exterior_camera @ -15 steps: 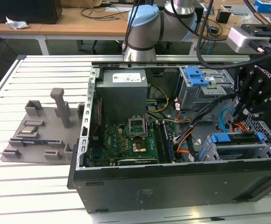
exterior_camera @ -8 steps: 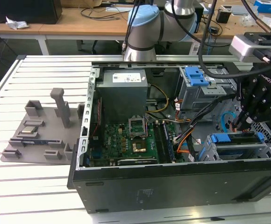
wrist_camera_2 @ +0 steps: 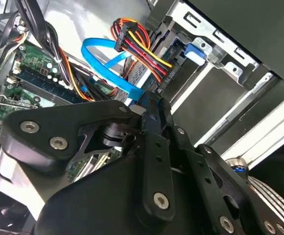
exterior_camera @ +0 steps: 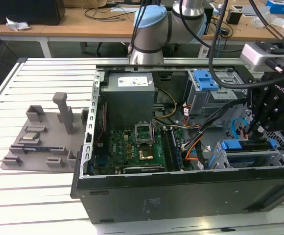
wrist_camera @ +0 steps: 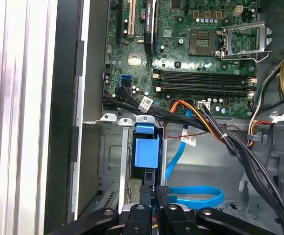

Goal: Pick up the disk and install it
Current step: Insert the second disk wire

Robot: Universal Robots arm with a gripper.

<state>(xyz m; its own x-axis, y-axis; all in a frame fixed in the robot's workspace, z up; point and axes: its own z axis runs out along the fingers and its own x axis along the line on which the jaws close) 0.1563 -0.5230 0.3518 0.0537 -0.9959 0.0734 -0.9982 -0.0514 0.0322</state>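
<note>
Looks mostly done: the disk (wrist_camera: pixel 146 152) sits edge-up in the drive cage (exterior_camera: pixel 249 154) inside the open PC case (exterior_camera: pixel 132 196), gripper (wrist_camera: pixel 155 192) at its end, probably just final seating left.

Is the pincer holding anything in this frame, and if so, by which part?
It cannot be told. The pincer sits at the end of the disk, which stands edge-up in its bay, but whether there is a grip isn't visible.
</note>
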